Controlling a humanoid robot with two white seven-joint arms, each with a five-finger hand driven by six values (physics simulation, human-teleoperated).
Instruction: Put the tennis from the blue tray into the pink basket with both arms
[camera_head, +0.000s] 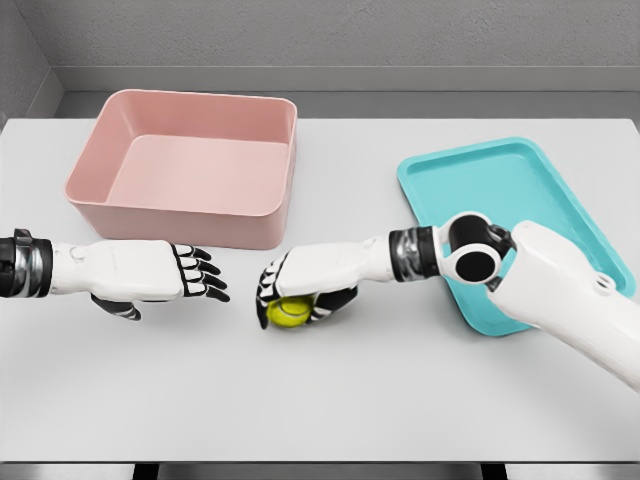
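A yellow-green tennis ball (289, 313) sits low over the table's middle, in front of the pink basket (190, 165). My right hand (297, 291) reaches leftward across the table and its fingers curl around the ball from above. The blue tray (520, 190) lies to the right with nothing showing in it; my right forearm crosses its near left corner. My left hand (200, 275) hovers a short way left of the ball, palm down, fingers stretched toward it and holding nothing.
The white table (330, 400) spreads wide in front of both hands. The basket's near wall (175, 225) stands just behind the left hand. A grey wall runs along the back.
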